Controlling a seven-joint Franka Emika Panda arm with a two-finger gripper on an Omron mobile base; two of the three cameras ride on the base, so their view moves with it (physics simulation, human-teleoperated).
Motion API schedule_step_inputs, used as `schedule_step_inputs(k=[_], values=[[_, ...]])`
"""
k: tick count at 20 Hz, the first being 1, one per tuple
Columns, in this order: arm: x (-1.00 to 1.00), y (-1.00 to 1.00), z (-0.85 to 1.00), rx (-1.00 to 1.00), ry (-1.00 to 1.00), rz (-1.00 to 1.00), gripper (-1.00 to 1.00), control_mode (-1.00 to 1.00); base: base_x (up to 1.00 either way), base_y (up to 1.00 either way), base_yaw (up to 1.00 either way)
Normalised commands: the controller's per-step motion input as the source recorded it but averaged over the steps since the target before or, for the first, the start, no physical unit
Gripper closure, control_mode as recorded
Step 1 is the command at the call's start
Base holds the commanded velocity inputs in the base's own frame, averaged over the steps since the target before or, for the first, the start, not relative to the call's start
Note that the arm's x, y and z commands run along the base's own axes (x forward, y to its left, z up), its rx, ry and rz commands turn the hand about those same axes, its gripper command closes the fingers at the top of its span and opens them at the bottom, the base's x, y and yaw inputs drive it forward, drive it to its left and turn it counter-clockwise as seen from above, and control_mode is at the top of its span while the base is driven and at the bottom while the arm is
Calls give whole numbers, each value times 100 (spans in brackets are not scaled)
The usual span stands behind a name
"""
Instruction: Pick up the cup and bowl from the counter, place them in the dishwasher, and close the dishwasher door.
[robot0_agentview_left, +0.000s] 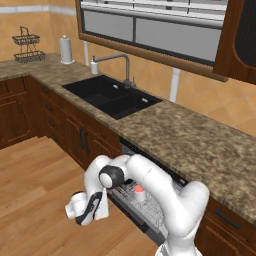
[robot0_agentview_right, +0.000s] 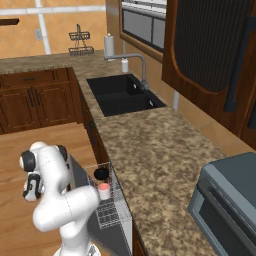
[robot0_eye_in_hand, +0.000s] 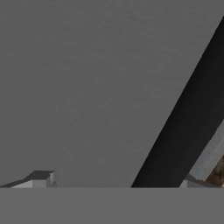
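While the gripper (robot0_eye_in_hand: 116, 181) hangs close against the dishwasher door (robot0_eye_in_hand: 87, 87), jaws spread wide, holding nothing; black bar handle (robot0_eye_in_hand: 183, 127) at right of frame; cup (robot0_agentview_right: 104, 190) and bowl (robot0_agentview_right: 101, 173) in the rack, lower centre of the left base view; no lettering legible.

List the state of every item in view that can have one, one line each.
White cup with pink-red inside: upright in the dishwasher's white wire rack.
Glossy black bowl: in the rack, behind the cup.
Dark grey dishwasher door: partly raised, not shut.
Two-finger gripper: open, close against the door panel beside its black bar handle.
Black sink faucet: no water running.
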Motion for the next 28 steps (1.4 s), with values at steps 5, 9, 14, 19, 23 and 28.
schedule_step_inputs(k=[5, 9, 14, 19, 23, 28], values=[[67, -100, -14, -19, -21, 0, -100, -100, 0, 0, 0], [64, -100, -29, -30, -18, 0, -100, -100, 0, 0, 0], [61, -100, -57, -42, -27, -3, -100, -100, 0, 0, 0], [90, -100, -63, -33, -7, -3, -100, -100, 0, 0, 0], [96, -100, -57, -28, 0, -3, -100, -100, 0, 0, 0], [100, -100, -60, -22, 0, -1, -100, -100, 0, 0, 0]])
